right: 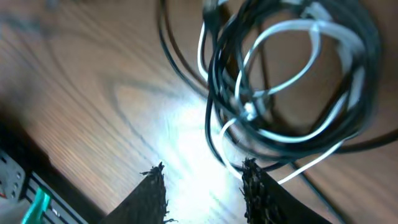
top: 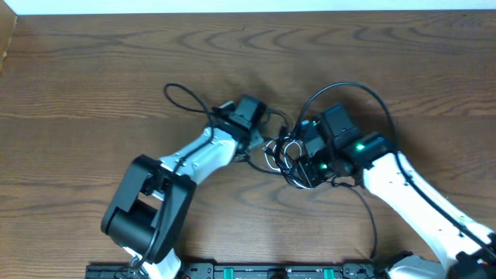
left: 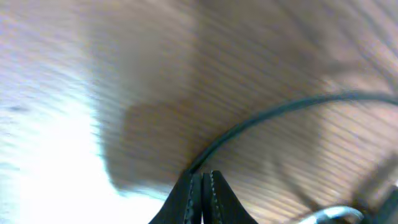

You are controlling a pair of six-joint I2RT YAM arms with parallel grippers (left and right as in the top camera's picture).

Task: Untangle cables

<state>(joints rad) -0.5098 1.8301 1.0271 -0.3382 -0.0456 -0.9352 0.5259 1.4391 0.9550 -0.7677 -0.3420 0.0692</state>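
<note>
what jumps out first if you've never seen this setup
The knot of black and white cables at the middle of the wooden table catches the eye first. The left gripper is pinched shut on one black cable leading out of it, while the right gripper hangs open at the knot's edge.

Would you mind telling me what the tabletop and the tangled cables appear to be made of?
The tabletop: wood or wood-look laminate, brown grain pattern, glare suggests a smooth finish. The cables: likely plastic- or rubber-jacketed, black plus one white, smooth, bending in loose loops.
</note>
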